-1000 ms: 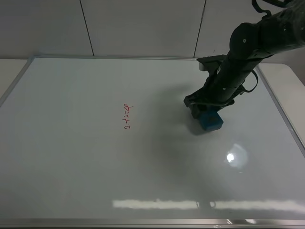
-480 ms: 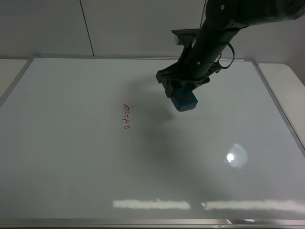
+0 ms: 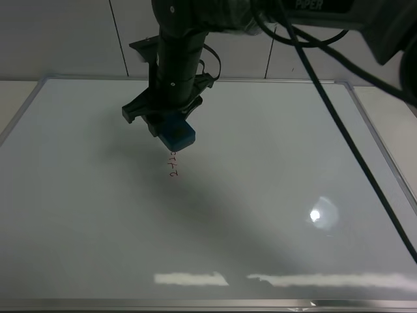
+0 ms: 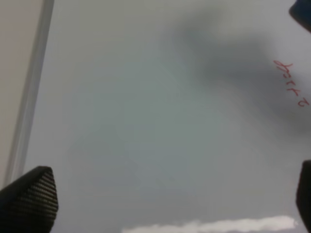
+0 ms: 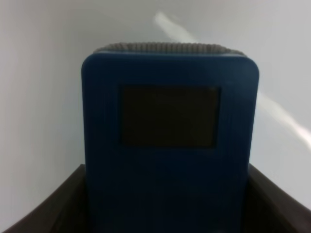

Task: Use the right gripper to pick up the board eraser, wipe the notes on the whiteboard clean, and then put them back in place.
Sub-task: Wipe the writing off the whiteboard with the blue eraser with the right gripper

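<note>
My right gripper (image 3: pixel 171 129) is shut on the teal-blue board eraser (image 3: pixel 177 135), held at the upper end of the red notes (image 3: pixel 172 165) on the whiteboard (image 3: pixel 273 195). The eraser covers the top of the notes; the lower characters still show. In the right wrist view the eraser (image 5: pixel 170 145) fills the frame between the jaws, one dark patch showing. The left wrist view shows the notes (image 4: pixel 290 82) and a corner of the eraser (image 4: pixel 303 12). My left gripper (image 4: pixel 170 199) is open, fingertips (image 4: pixel 29 199) wide apart over the bare board; it is out of the exterior view.
The whiteboard's silver frame (image 3: pixel 381 140) runs along the right and the left edge (image 4: pixel 29 97). Grey wall panels (image 3: pixel 65 36) stand behind the board. The right arm's dark cable (image 3: pixel 339 124) hangs across the board's right half.
My right gripper has carried the eraser from the board's right side leftward across the board to the top of the red notes.
</note>
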Robot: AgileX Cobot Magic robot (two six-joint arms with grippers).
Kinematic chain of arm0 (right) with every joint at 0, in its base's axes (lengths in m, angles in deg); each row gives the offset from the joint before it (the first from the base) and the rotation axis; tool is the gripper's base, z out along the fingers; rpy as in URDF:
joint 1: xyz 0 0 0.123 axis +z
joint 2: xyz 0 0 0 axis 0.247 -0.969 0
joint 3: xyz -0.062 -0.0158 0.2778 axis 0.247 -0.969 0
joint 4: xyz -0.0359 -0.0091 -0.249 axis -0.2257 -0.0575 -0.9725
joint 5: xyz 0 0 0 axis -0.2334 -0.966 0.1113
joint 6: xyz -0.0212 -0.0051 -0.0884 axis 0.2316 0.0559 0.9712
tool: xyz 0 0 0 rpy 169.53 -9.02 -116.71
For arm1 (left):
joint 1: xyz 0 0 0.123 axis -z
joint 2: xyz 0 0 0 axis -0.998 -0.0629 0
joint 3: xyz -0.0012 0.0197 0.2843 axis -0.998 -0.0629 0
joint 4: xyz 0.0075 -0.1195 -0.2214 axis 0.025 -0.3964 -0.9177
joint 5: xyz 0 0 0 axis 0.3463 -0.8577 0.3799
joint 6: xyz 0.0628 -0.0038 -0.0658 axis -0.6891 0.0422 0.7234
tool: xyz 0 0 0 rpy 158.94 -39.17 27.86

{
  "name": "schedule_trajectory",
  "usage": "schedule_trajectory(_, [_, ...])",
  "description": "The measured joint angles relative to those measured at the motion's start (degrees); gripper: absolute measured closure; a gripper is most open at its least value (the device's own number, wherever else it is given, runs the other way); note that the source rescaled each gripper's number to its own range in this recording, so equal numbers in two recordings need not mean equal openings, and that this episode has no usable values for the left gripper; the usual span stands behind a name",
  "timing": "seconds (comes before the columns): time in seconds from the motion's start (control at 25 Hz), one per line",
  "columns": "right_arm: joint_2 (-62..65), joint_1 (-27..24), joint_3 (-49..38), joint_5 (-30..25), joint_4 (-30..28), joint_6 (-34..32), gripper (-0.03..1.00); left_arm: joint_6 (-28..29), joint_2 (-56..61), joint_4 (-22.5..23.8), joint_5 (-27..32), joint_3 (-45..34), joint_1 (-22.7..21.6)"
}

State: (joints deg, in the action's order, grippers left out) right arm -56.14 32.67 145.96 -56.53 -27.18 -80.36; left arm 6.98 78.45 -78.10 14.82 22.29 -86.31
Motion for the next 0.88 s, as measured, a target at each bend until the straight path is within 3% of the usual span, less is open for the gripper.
schedule_trajectory(0.28, [-10.3, 6.4, 11.4, -4.5, -0.6, 2.3, 0.93, 0.0, 0.0, 0.0, 0.0, 0.0, 0.0])
schedule_trajectory(0.88, [-14.3, 7.7, 11.3, -6.0, -3.2, 3.6, 0.93, 0.0, 0.0, 0.0, 0.0, 0.0, 0.0])
